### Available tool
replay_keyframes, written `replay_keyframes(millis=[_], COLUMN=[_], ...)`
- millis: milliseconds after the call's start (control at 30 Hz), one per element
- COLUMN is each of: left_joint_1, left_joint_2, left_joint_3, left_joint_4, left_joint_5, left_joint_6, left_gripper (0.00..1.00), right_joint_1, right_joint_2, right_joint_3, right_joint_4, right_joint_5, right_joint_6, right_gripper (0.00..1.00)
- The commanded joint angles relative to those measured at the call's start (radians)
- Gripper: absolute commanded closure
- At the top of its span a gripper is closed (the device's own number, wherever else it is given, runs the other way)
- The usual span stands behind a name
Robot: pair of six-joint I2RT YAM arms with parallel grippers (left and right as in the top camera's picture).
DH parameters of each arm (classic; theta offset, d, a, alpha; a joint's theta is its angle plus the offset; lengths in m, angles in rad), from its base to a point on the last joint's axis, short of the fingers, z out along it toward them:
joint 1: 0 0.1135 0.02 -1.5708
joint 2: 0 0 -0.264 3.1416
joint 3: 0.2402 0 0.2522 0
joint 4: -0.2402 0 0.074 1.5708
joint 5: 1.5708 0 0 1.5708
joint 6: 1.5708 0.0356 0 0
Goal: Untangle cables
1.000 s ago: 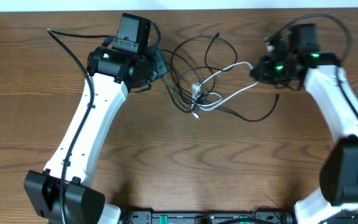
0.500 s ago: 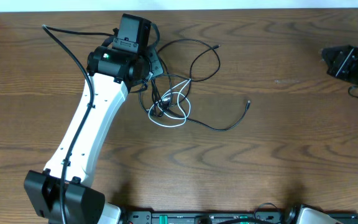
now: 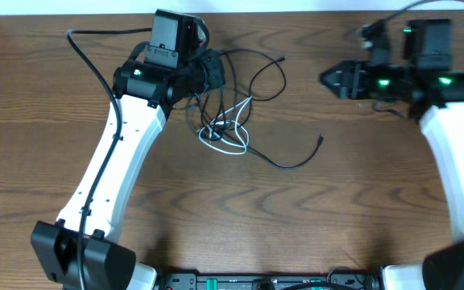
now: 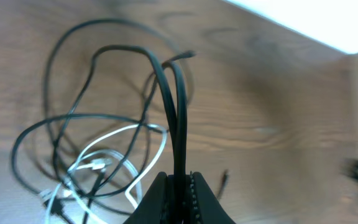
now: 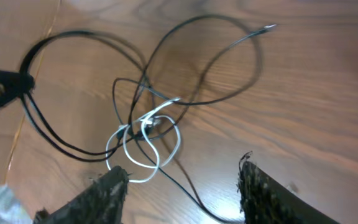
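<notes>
L wrist only: left hand (image 4: 180,178) nips black cables (image 4: 170,124).

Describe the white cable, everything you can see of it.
The white cable is a thin, flexible cord, coiled in a few small overlapping loops and hanging above the wooden table. Several black cables thread through and cross its loops. The left gripper beside it pinches only black strands.

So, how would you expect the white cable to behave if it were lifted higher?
Probably floppy: the white cable hangs in loose loops. Likely light, being so thin. It crosses the black cables, so lifting it may drag them along.
</notes>
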State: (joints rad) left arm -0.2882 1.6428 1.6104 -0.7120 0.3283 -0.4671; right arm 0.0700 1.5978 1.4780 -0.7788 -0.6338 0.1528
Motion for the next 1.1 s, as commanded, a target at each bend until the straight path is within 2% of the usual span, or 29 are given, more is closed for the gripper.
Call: replay_keyframes(millis=[0, 167, 300, 500, 833, 1000, 1067], left_joint_1=[0.002, 0.002, 0.002, 0.002, 0.002, 0.002, 0.001], left_joint_2=[-0.078, -0.1, -0.1, -0.1, -0.1, -0.1, -0.1], left_joint_3=[0.01, 0.01, 0.01, 0.01, 0.009, 0.009, 0.009], left_joint_4=[0.033, 0.032, 0.026, 0.025, 0.014, 0.014, 0.014], left_joint_5=[0.106, 0.106, 0.106, 0.106, 0.106, 0.106, 0.106], left_joint_6=[-0.046, -0.118, -0.126, -0.126, -0.126, -0.126, -0.126], left_gripper=[0.93, 0.93, 0.93, 0.93, 0.93, 0.93, 0.92], right_joint_1=[0.09, 0.179, 0.226, 0.264, 0.286, 0.312, 0.333], right_joint_2=[0.095, 0.206, 0.273, 0.324, 0.349, 0.368, 0.394], right_joint_3=[0.005, 0.005, 0.005, 0.005, 0.005, 0.005, 0.005], right_joint_4=[0.068, 0.164, 0.204, 0.203, 0.147, 0.17, 0.201], right_joint_5=[-0.035, -0.035, -0.035, -0.022, 0.121, 0.218, 0.267], right_joint_6=[0.036, 0.112, 0.15, 0.18, 0.257, 0.303, 0.311], right_gripper=[0.42, 0.41, 0.41, 0.42, 0.44, 0.48, 0.55])
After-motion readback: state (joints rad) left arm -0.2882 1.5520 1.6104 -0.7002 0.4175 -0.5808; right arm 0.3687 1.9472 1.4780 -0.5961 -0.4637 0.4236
